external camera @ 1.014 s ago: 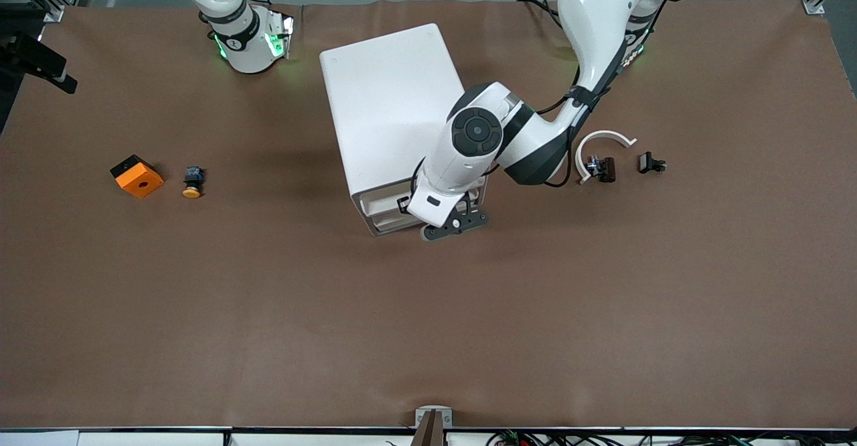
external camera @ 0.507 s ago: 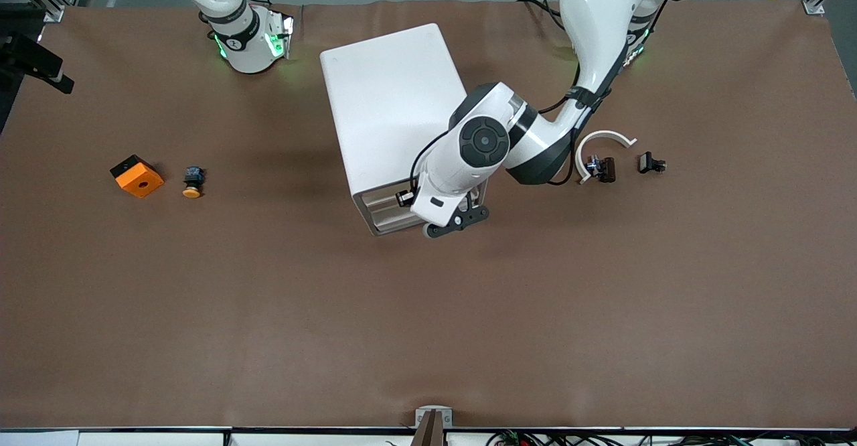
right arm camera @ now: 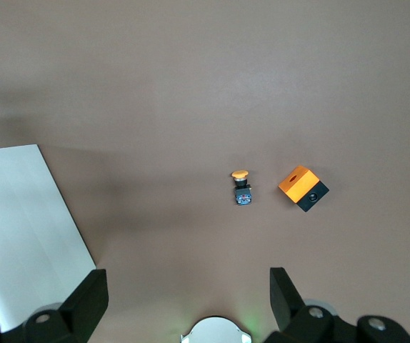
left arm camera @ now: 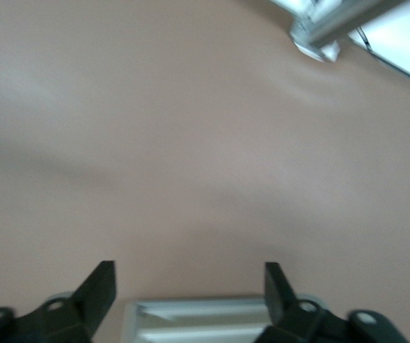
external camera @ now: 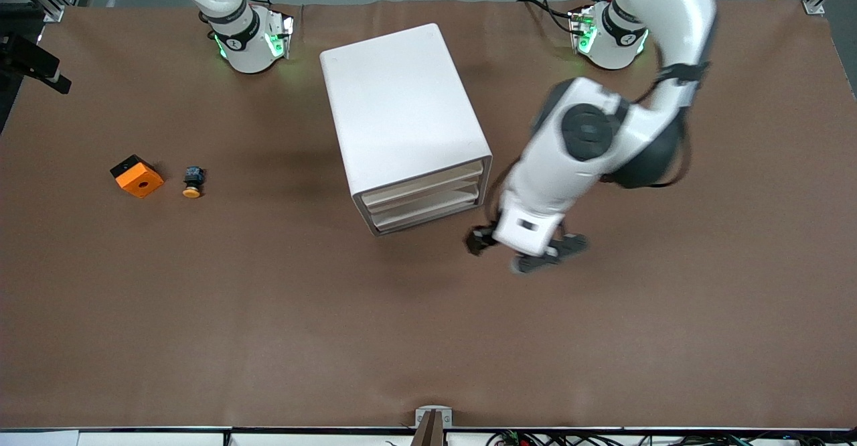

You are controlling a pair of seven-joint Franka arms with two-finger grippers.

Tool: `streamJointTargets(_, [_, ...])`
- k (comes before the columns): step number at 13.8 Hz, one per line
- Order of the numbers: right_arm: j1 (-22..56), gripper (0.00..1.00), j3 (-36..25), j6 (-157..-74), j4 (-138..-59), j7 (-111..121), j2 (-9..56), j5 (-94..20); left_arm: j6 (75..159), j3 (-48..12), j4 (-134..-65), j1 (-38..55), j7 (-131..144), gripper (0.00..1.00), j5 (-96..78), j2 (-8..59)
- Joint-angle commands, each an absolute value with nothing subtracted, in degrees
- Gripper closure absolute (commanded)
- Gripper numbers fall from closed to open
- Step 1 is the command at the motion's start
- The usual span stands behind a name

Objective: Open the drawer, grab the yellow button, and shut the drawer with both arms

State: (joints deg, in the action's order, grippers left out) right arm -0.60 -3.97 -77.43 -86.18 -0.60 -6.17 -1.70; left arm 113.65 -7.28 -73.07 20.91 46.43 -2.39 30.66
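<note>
The white cabinet (external camera: 402, 108) stands mid-table, and its three drawer (external camera: 423, 190) fronts all sit flush and shut. The button (external camera: 192, 183), orange cap on a dark body, lies on the brown table toward the right arm's end, beside an orange block (external camera: 136, 176). My left gripper (external camera: 529, 250) hangs open over bare table, off the cabinet's front corner toward the left arm's end; in the left wrist view this gripper (left arm camera: 189, 282) holds nothing. My right gripper (right arm camera: 189, 286) waits open high above the table, with the button (right arm camera: 241, 187) and the block (right arm camera: 303, 188) below it.
The right arm's base (external camera: 249, 37) and the left arm's base (external camera: 609, 37) stand along the table's back edge. A metal frame post (left arm camera: 319, 36) shows at the middle of the table's front edge in the left wrist view. The left arm's elbow hides the table beneath it.
The left gripper has opened and swung away from the cabinet's drawer fronts toward the left arm's end. The drawer fronts now show in full. The right arm has not moved.
</note>
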Motion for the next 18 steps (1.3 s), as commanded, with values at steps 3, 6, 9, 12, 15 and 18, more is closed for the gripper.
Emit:
streamJointTargets(3, [-1.4,0.00,-3.7,-77.8,-87.4,-0.1,-7.5,-2.9,99.3,-7.9,-75.1,10.7,28.4,0.00,-1.8,20.9])
streamJointTargets(6, [-1.4,0.00,-3.7,-77.6,-87.4,-0.1,-7.5,-2.9,96.1,-7.9,-78.8,4.8,20.2,0.00,-1.8,13.8])
streamJointTargets(9, [-1.5,0.00,-3.7,-77.6,-87.4,-0.1,-7.5,-2.9,95.8,-7.9,-83.2,0.2,13.8,0.00,-1.8,7.5])
streamJointTargets(12, [-1.5,0.00,-3.8,-77.5,-87.4,-0.1,-7.5,-2.9,94.5,-7.7,-83.6,-3.2,9.8,0.00,-1.6,4.5])
streamJointTargets(15, [-1.5,0.00,-3.8,-77.5,-87.5,-0.1,-7.5,-2.9,94.0,-7.5,-82.0,-3.3,9.2,0.00,3.1,3.9])
streamJointTargets(18, [-1.4,0.00,-3.8,-77.5,-87.5,-0.1,-7.5,-2.9,92.6,-7.6,-82.0,-3.5,7.5,0.00,2.6,3.9])
